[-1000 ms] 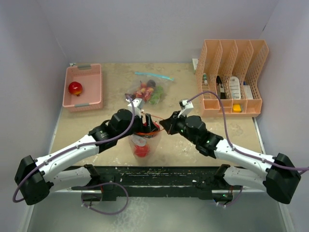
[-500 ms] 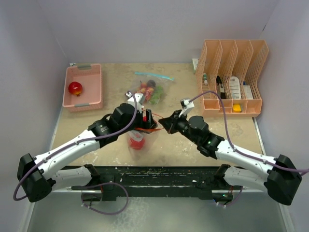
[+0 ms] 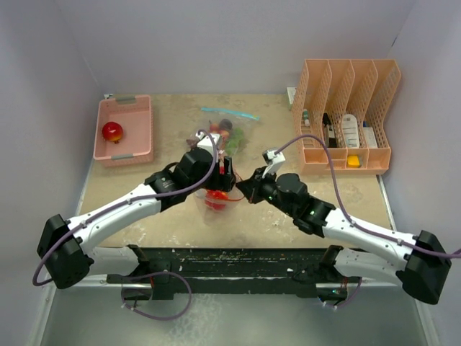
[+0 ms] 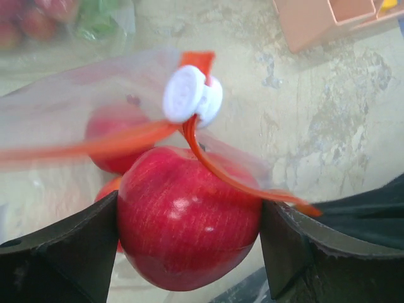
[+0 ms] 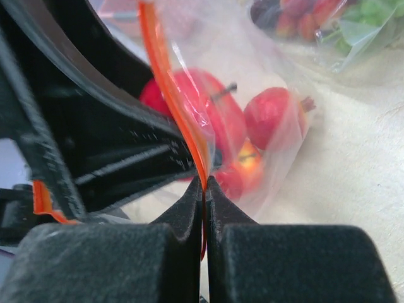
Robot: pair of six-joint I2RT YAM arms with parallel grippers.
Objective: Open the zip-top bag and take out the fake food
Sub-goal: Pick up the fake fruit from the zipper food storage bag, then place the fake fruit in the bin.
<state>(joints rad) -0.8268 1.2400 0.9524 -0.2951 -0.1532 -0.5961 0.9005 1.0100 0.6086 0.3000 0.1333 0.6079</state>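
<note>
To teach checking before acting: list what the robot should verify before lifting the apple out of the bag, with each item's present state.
1. Left gripper clamps the red apple on both sides: ok.
2. Right gripper shut on the orange zip edge: ok.
3. Apple free of the bag mouth: not ok, the zip edge crosses it.
4. No bag film under the left fingers: cannot tell.
5. Pink bin has room: ok, one fruit inside.

1. Your right gripper shows its pads pressed together, pinching the orange zip strip of the clear zip-top bag.
2. Inside, you see a red apple and a smaller red fruit.
3. A black finger fills your left.
4. A second bag lies beyond.
</note>
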